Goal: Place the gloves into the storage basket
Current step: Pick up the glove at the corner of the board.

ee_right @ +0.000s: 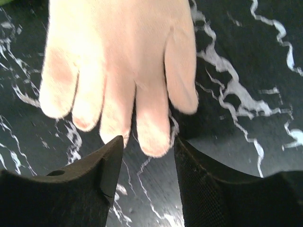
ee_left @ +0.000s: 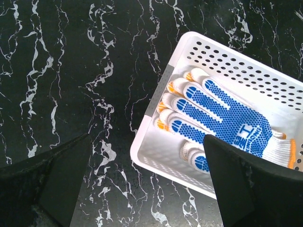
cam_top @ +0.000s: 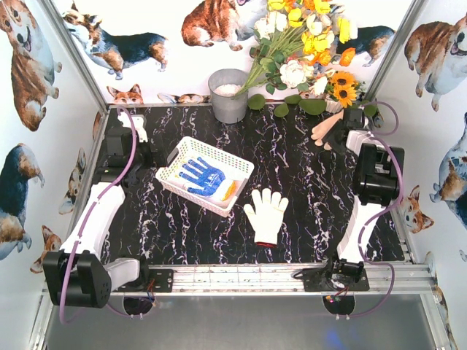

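Note:
The white storage basket (cam_top: 174, 170) sits left of centre and holds a blue-and-white glove (cam_top: 202, 176) over an orange-trimmed one; both show in the left wrist view, basket (ee_left: 156, 163) and glove (ee_left: 222, 113). A white knit glove (cam_top: 265, 213) lies flat to the basket's right. A cream glove (cam_top: 322, 129) lies at the back right. My right gripper (cam_top: 337, 135) is open right at its fingertips; in the right wrist view the glove (ee_right: 118, 61) fills the top and one glove finger reaches between my jaws (ee_right: 147, 156). My left gripper (cam_top: 162, 155) is open and empty beside the basket's left end (ee_left: 147, 184).
A grey metal bucket (cam_top: 228, 95) stands at the back centre. A bunch of artificial flowers (cam_top: 306, 51) leans over the back right corner, with leaves near the cream glove. Corgi-print walls close in the table on three sides.

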